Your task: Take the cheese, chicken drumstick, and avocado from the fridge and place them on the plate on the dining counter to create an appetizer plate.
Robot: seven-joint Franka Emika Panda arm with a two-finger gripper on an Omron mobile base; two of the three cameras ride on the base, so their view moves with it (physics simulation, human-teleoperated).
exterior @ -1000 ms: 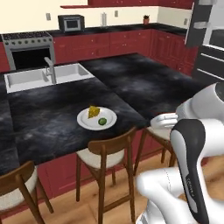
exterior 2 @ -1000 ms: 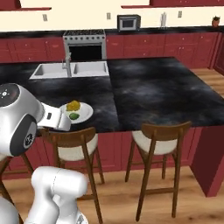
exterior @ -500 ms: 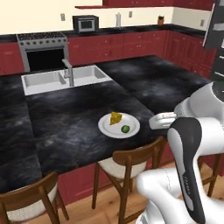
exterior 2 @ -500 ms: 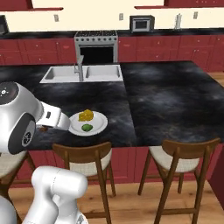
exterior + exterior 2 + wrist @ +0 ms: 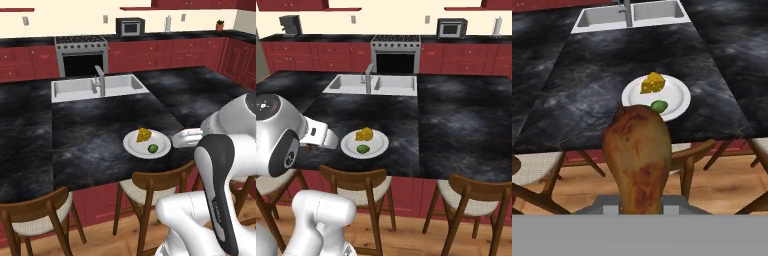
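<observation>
A brown-orange chicken drumstick (image 5: 639, 155) fills the front of the hand view, meaty end up, with my gripper (image 5: 640, 202) shut on its lower end. Beyond it, the white plate (image 5: 677, 95) lies near the front edge of the black marbled dining counter (image 5: 587, 90). On the plate rest the yellow cheese (image 5: 652, 83) wedge and the green avocado (image 5: 659, 106). The left base view has the plate (image 5: 162, 140), cheese (image 5: 144, 134) and avocado (image 5: 153, 148) just left of my white hand. From the right base view, the plate (image 5: 378, 142) sits right of my hand. The fridge is out of view.
A sink (image 5: 100, 87) with a faucet is set into the counter behind the plate. Wooden chairs (image 5: 150, 185) (image 5: 476, 192) are tucked under the counter's near edge. A stove (image 5: 80, 50) and red cabinets line the back wall.
The whole scene has shifted in both base views as the base drove; the plate now sits closer to my hand. The drumstick stays in the gripper.
</observation>
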